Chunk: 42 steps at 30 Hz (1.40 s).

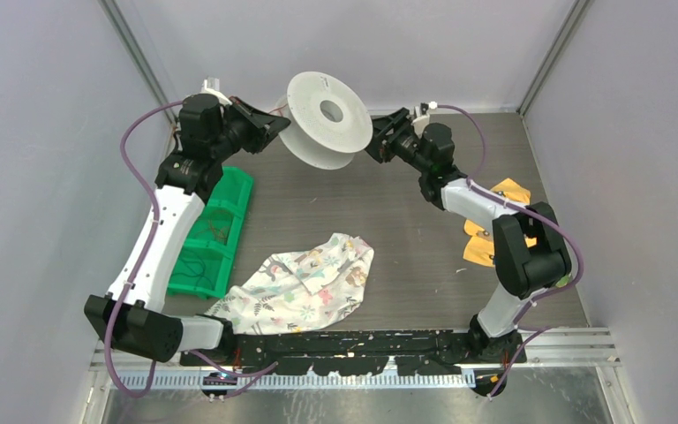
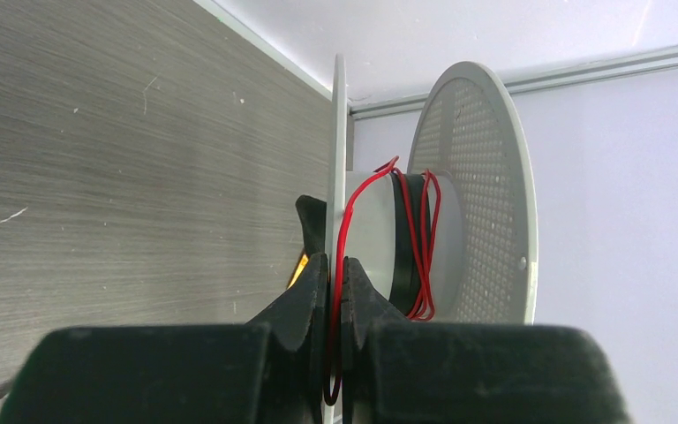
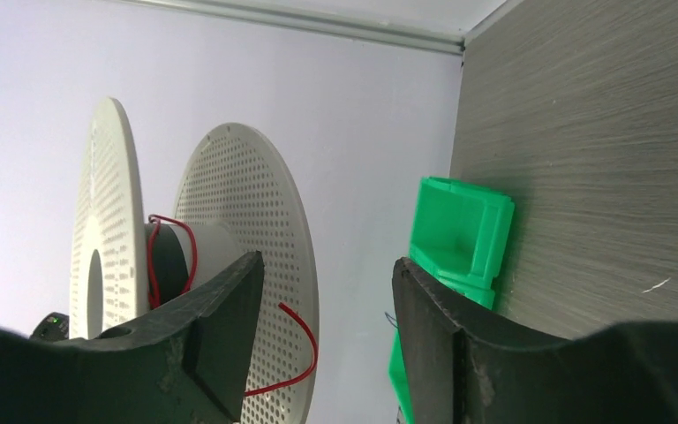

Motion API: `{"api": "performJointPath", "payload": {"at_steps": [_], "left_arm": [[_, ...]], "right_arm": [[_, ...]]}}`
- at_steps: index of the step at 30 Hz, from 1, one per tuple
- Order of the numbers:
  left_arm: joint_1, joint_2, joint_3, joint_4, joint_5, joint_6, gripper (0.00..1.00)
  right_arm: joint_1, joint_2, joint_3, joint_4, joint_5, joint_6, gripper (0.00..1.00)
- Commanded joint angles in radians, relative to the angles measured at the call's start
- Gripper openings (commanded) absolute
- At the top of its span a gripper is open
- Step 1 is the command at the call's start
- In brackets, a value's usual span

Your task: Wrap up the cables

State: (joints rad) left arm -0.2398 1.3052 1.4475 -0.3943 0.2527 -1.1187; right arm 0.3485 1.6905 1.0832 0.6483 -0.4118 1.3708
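Left wrist — jaws grip spool [image 2: 472, 177] bearing cables [image 2: 419, 296]

One white spool [image 1: 309, 97], one red cable [image 2: 419, 305], one patterned cloth [image 1: 309, 283], one green bin [image 1: 238, 212], two arms [image 1: 163, 230], roughly three orange pieces [image 1: 510, 189].

The top camera looks steeply down on the whole desk [image 1: 406, 247] from high on its near side. Each wrist camera sits close behind its own hand. The views past the left hand [image 2: 334, 261] and right hand [image 3: 327, 261] face each other, sharing the white spool [image 1: 327, 119] between them.
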Motion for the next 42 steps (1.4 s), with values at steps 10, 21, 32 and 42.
{"api": "performJointPath", "payload": {"at_steps": [10,21,32,42], "left_arm": [[0.014,-0.012,0.022,0.133,0.037,-0.031,0.01],[0.03,-0.031,0.028,0.078,-0.026,0.003,0.0],[0.022,0.002,0.077,-0.129,-0.175,0.045,0.0],[-0.01,0.028,0.119,-0.26,-0.246,0.059,0.01]], "right_arm": [[0.011,0.005,-0.008,0.089,-0.026,0.016,0.33],[0.032,-0.073,-0.082,-0.008,-0.027,-0.062,0.01],[0.213,-0.247,-0.014,-0.352,0.17,-0.349,0.01],[0.274,-0.224,0.095,-0.435,0.212,-0.428,0.0]]}}
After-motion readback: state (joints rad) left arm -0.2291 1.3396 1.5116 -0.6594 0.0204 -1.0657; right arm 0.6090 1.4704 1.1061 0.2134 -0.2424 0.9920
